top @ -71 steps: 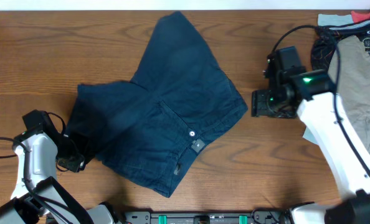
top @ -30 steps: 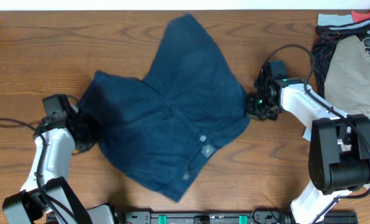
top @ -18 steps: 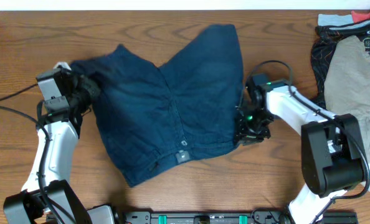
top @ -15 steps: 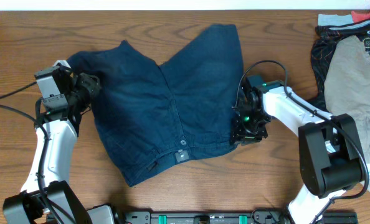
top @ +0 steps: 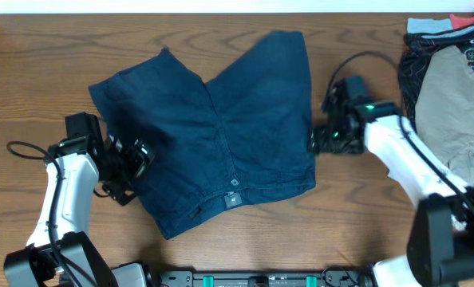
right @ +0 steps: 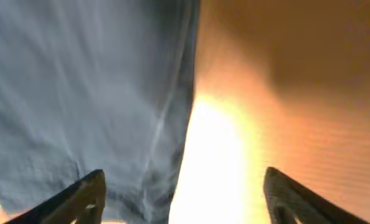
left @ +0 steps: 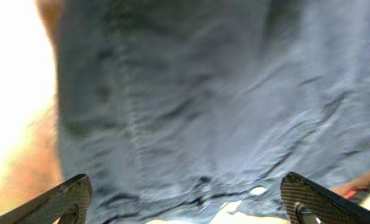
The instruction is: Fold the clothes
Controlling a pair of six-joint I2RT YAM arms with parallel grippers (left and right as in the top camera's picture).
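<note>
The clothes, a pair of dark navy shorts (top: 221, 127), lie spread flat in the middle of the table, legs toward the far edge and waistband with its button (top: 234, 182) toward me. My left gripper (top: 133, 163) stands open at the shorts' left waistband edge; in the left wrist view its jaws (left: 185, 199) are wide apart over blue cloth (left: 203, 93) and hold nothing. Open as well, my right gripper (top: 318, 142) hovers at the shorts' right edge. The right wrist view shows its jaws (right: 184, 199) straddling the cloth's border (right: 172, 124) above bare wood.
A beige-khaki garment (top: 460, 104) and a black patterned garment (top: 416, 60) are heaped at the table's right end, close behind my right arm. Brown wooden tabletop (top: 29, 72) shows on the left and along the front.
The shorts were dragged and turned until they lay flat with the waistband toward me. Both grippers then let go of the cloth, opened and drew back a little.
</note>
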